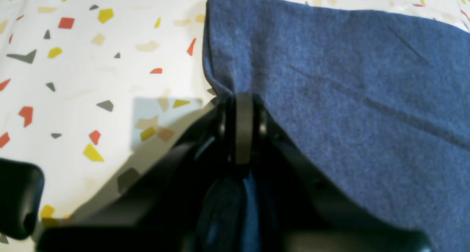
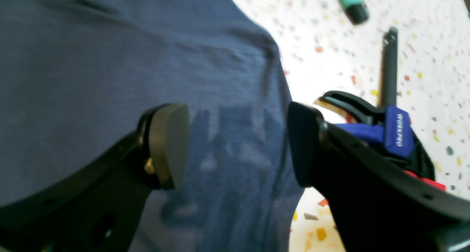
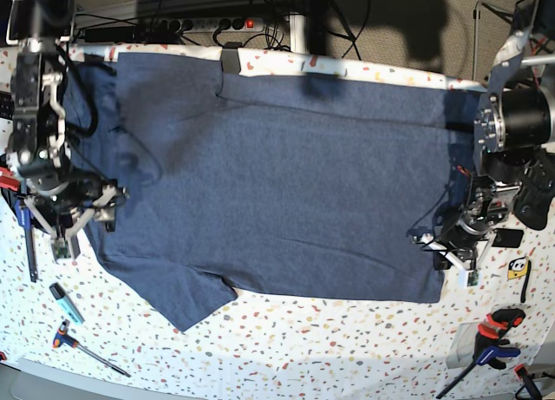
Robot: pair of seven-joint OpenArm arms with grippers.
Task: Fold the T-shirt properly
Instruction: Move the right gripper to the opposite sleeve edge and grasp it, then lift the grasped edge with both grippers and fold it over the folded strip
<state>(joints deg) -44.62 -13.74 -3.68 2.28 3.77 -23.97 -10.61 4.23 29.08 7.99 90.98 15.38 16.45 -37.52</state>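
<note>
The big blue T-shirt (image 3: 269,192) lies spread out flat on the speckled counter (image 3: 347,348). The left gripper (image 1: 244,98) has its jaws squeezed together on the edge of the shirt, and the cloth bunches up there. The right gripper (image 2: 237,145) has its jaws wide apart over the shirt near its other side, holding nothing. A blue clamp (image 2: 396,131) and a green marker (image 2: 350,2) lie on the counter close by.

T-shirt (image 3: 286,200): slate-blue, heathered. Desk (image 1: 73,79): white with red, yellow, grey flecks. Fingers (image 2: 169,145): black. Clamp (image 2: 398,131): blue and black. Marker (image 2: 350,2): green with black cap.
</note>
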